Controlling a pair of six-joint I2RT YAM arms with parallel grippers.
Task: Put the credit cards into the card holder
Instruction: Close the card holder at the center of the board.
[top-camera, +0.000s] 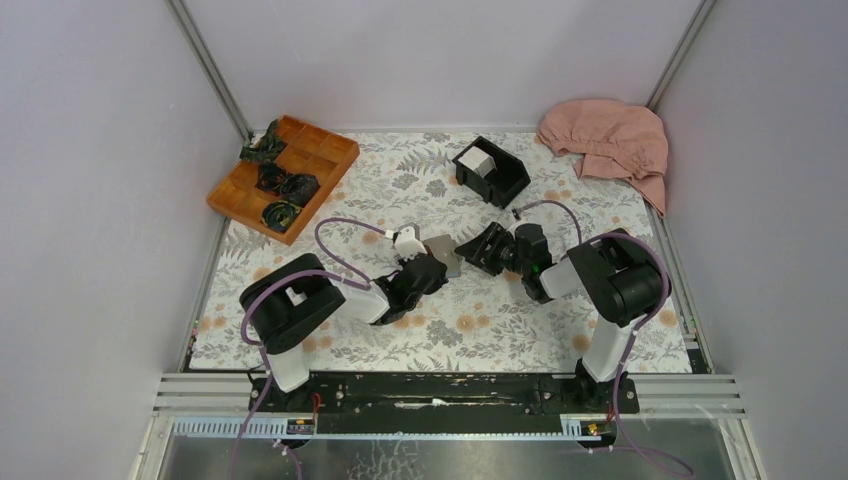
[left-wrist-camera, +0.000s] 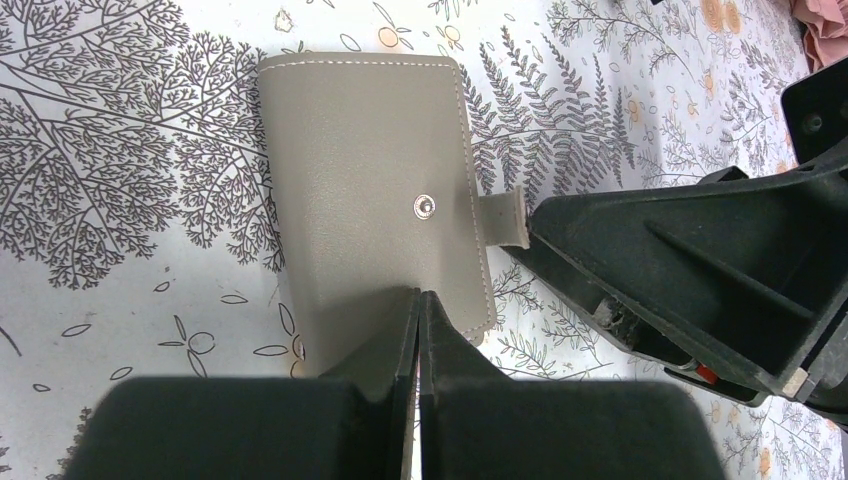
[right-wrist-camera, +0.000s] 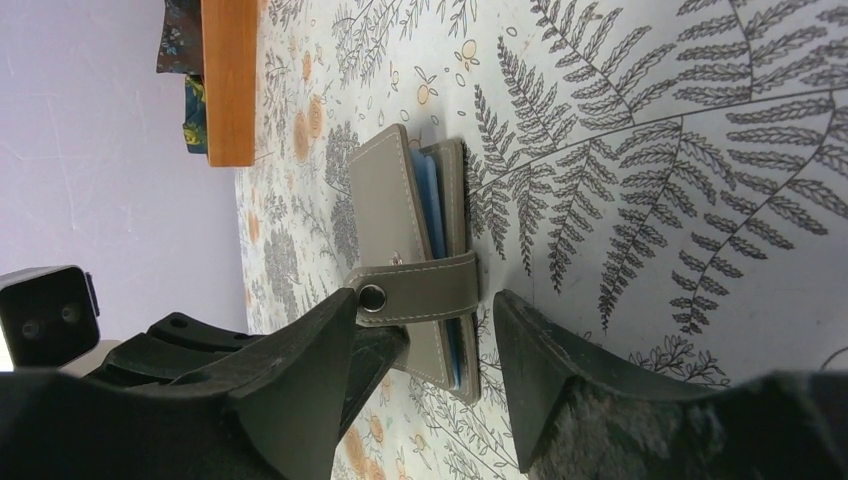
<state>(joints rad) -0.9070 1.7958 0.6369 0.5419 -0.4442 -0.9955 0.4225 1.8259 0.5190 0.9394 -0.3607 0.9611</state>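
The grey card holder (left-wrist-camera: 370, 170) lies folded shut on the floral mat, also seen from above (top-camera: 445, 250). Its snap strap (right-wrist-camera: 420, 295) is undone and wraps round the edge, and a blue inner layer (right-wrist-camera: 426, 190) shows between the covers. My left gripper (left-wrist-camera: 418, 296) is shut, its tips resting on the holder's top cover. My right gripper (right-wrist-camera: 425, 300) is open, its fingers straddling the strap without touching it. It also shows in the left wrist view (left-wrist-camera: 700, 270). The white credit cards (top-camera: 477, 160) stand in the black box (top-camera: 505, 180).
A wooden tray (top-camera: 325, 150) with several dark bundles sits at the back left. A pink cloth (top-camera: 610, 140) lies at the back right corner. Grey walls close in the mat on three sides.
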